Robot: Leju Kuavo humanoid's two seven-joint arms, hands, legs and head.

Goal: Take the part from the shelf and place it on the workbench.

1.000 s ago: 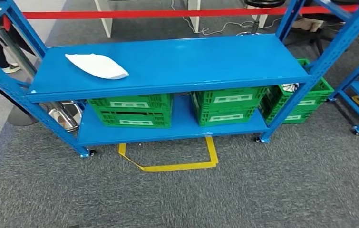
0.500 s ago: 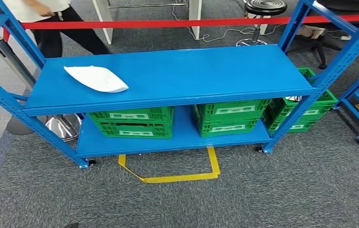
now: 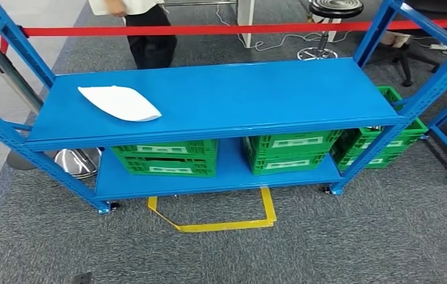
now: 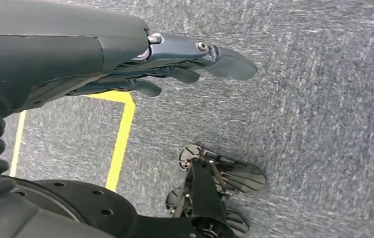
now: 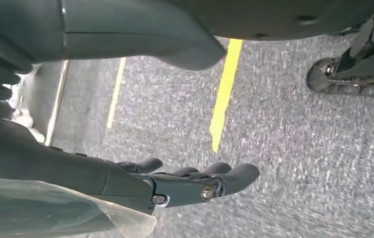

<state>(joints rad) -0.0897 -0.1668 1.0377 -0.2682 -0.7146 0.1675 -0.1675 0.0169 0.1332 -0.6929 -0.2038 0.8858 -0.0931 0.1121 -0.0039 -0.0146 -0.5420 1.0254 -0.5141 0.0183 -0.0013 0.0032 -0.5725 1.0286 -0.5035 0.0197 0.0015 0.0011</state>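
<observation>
Left hand [image 4: 175, 64] empty, fingers extended

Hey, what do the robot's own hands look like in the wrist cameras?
The left hand has a dark grey smooth cover, a black ribbed bellows at the wrist, slate-grey fingers and small silver screws at the joints. The right hand looks alike: dark smooth shell, rounded dark fingers, silver pivot screws.

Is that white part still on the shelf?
Yes. The white part lies flat on the blue shelf's top board, near its left end, untouched.
</observation>
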